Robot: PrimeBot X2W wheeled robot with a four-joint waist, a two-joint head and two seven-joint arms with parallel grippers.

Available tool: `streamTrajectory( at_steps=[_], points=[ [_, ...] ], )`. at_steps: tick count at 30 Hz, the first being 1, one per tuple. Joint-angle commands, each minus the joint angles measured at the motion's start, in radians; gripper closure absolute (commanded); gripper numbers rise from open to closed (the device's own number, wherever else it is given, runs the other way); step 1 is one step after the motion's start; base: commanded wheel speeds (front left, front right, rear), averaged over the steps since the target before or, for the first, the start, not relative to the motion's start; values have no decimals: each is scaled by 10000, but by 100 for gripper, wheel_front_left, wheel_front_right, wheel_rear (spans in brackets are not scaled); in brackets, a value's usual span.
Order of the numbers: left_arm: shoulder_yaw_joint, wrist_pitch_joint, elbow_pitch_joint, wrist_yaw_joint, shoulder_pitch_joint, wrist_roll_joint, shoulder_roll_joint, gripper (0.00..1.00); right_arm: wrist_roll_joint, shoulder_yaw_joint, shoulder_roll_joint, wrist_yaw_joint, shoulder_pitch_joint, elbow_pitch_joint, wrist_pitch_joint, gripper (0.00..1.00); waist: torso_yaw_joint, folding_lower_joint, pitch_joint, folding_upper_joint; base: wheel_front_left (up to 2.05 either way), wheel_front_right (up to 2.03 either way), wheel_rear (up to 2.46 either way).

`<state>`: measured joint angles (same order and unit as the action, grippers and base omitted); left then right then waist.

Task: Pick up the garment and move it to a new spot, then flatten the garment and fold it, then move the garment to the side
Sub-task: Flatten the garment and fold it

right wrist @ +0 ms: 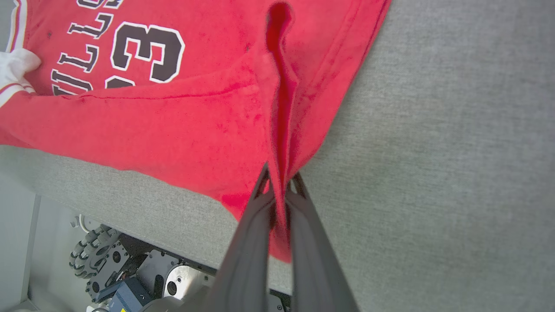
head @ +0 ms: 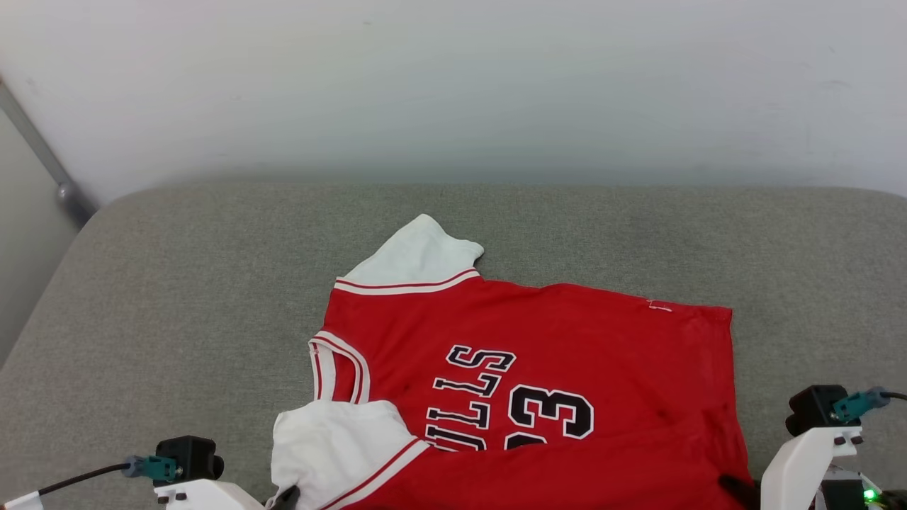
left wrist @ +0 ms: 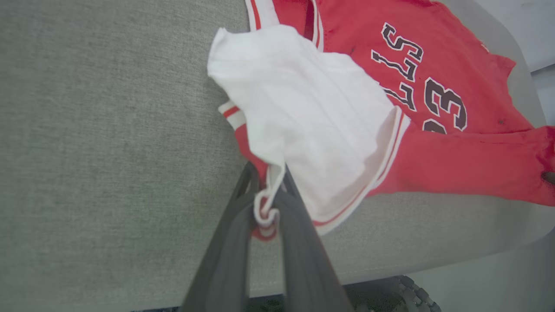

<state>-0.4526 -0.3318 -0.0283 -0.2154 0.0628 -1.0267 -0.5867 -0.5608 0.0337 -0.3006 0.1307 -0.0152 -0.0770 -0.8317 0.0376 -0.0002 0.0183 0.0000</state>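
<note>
Pinching left pincer (left wrist: 268, 182): its two dark fingers are squeezed tight on the striped edge of a white sleeve (left wrist: 312, 117).
Right pincer (right wrist: 281, 173): clamped tight on a red corner of the bottom hem. The cloth bunches into a ridge that runs up from the fingers.
Shirt (head: 567, 340): red with white sleeves, lying front up on the couch, close to its front edge. The neck points to the robot's left and the bottom hem to its right.
Near edge of the shirt: folded over toward the back, so it covers part of the black letters and part of the number 23.
Far sleeve (head: 418, 255): flat on the couch, pointing toward the wall.
Couch (head: 177, 283): grey and fuzzy, with the shirt lying on top of it.
Wall (head: 453, 85): pale, right behind the couch.
Wheels (right wrist: 93, 255): part of the robot's base, seen below the front edge of the couch.
</note>
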Motion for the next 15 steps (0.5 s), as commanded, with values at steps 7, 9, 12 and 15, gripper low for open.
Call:
streamTrajectory(
  at_steps=[7,9,12,15],
  points=[
    [-98,607,811,239,-459,230,527,0,667,17,302,0,-517,171,1473,0,4,2,-86,0,0,0,0],
    [-14,863,949,284,-661,361,541,0,1045,1,419,-2,-557,418,2261,0,-106,2,-80,0,0,0,0],
    [139,1355,958,213,-996,698,525,0,1683,-119,674,-2,-516,725,3503,0,-305,2,-70,0,0,0,0],
    [324,1888,890,94,-1389,1117,434,0,2310,-315,932,-2,-436,970,4593,0,-511,2,-82,0,0,0,0]
  ],
)
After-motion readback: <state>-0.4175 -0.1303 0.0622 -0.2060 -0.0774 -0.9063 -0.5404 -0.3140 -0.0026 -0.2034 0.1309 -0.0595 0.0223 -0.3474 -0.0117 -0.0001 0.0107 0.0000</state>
